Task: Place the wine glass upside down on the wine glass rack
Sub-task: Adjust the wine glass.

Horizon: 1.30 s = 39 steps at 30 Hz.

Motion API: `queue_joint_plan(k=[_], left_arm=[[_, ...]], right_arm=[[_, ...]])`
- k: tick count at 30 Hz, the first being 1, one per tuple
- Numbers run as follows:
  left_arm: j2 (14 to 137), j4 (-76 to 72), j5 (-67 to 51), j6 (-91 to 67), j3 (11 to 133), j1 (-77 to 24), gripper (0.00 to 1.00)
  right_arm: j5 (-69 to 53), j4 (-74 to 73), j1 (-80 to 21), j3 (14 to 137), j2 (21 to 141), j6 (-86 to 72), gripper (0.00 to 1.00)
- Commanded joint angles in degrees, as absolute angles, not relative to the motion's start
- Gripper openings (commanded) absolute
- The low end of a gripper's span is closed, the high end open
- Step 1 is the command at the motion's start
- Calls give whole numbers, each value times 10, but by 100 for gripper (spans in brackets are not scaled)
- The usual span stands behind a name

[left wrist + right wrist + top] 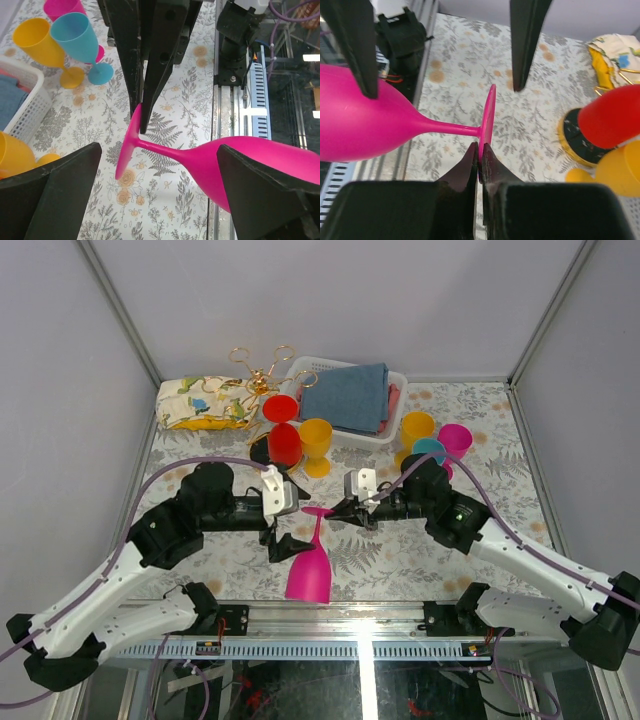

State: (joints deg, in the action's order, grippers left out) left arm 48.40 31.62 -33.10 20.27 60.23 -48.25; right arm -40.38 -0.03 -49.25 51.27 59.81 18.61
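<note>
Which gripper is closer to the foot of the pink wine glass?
Right. The right gripper is shut on the foot of the pink wine glass. The left gripper is open, with its fingers spread along the length of the glass.

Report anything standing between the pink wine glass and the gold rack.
The pink wine glass is pinched at its foot by the right end effector. The left arm lies partly across its way to the rack. A red glass and a yellow glass crowd the rack's near side.
</note>
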Motion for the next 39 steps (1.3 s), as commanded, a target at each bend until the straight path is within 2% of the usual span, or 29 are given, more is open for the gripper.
queue_joint_plan(k=[1,11,18,24,30,35,39], left_arm=[[458,281,-275,138,621,-484,100],[423,208,-144,-32,549,-484,100],[408,117,-131,-124,480,-484,100],[406,95,-120,-127,462,-484,99],[407,42,-141,-113,443,-484,77],[409,3,-138,-113,434,-484,73],[415,-12,-140,-110,439,-484,63]], right_arm=[[-317,7,-500,518,575,249,0],[-134,159,-541,427,525,381,0],[-56,169,-593,439,526,474,0],[-22,181,-626,457,528,500,0],[-32,171,-639,497,538,439,0],[-34,191,-646,497,535,417,0],[-34,199,-649,496,539,409,0]])
